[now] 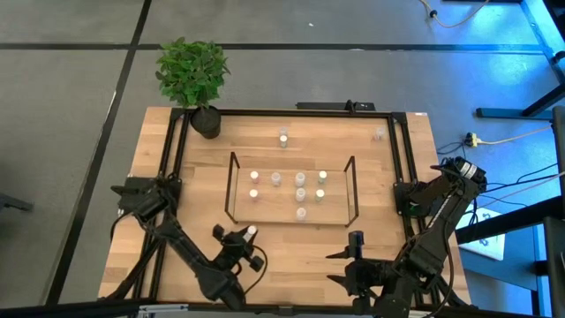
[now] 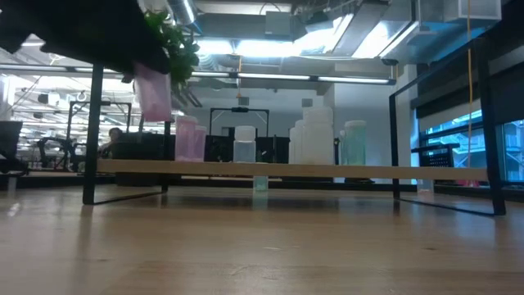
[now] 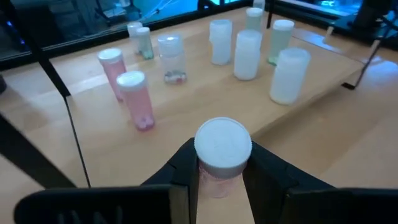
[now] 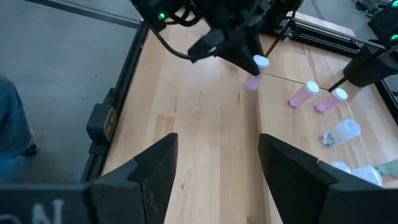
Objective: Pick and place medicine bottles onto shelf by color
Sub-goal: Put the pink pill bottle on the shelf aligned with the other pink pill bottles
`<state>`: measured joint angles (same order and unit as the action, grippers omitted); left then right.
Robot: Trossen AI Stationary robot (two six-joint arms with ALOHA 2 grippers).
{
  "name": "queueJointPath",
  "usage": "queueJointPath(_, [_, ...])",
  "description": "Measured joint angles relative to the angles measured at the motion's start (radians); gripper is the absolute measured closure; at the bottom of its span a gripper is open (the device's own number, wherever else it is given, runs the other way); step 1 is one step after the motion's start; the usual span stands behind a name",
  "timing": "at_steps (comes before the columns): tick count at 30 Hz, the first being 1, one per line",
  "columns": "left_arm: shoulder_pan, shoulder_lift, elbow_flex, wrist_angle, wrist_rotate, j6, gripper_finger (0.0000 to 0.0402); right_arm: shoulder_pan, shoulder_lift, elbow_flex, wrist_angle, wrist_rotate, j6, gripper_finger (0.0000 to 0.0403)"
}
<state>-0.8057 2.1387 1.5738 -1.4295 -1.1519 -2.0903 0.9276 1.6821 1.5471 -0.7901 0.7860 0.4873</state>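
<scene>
White cap up close: left gripper (image 3: 221,180) clamps a pink bottle (image 3: 219,158), lifted before the shelf (image 1: 231,190). Carrying step; next, probably beside the pink pair (image 3: 137,99). Right gripper (image 4: 214,165) waits open.

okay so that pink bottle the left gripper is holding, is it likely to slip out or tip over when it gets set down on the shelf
The pink bottle looks smooth and plastic, so it could slip, though the left gripper pinches it just under the wider cap. It is tall and narrow, so it probably tips if nudged. It seems nearly empty, likely light. The right gripper waits open.
</scene>
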Motion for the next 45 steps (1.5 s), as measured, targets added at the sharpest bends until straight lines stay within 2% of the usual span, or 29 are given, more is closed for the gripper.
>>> queueJointPath(5, [0.04, 0.0, 0.0, -0.01, 0.016, 0.028, 0.0316, 0.0, 0.0, 0.0, 0.0, 0.0, 0.003, 0.0177])
queueJointPath(9, [0.078, 0.0, -0.008, 0.0, 0.12, 0.029, 0.0316, 0.0, 0.0, 0.0, 0.0, 0.032, 0.002, 0.0177])
queueJointPath(14, [0.086, -0.001, -0.02, 0.007, 0.102, 0.004, 0.0316, 0.0, 0.0, -0.033, 0.005, 0.086, 0.004, 0.0177])
queueJointPath(22, [0.087, -0.001, -0.021, 0.009, 0.12, -0.004, 0.0316, -0.015, 0.0, -0.106, 0.044, 0.087, 0.009, 0.0177])
queueJointPath(31, [0.099, -0.001, -0.021, 0.01, 0.117, -0.01, 0.0316, -0.024, 0.0, -0.109, 0.079, 0.122, 0.032, 0.0177])
queueJointPath(40, [0.104, -0.001, -0.021, 0.007, 0.117, -0.03, 0.0316, -0.025, 0.0, -0.109, 0.085, 0.119, 0.03, 0.0177])
queueJointPath(45, [0.122, -0.001, -0.021, 0.005, 0.117, -0.027, 0.0316, -0.025, 0.0, -0.109, 0.084, 0.05, 0.029, 0.0177])
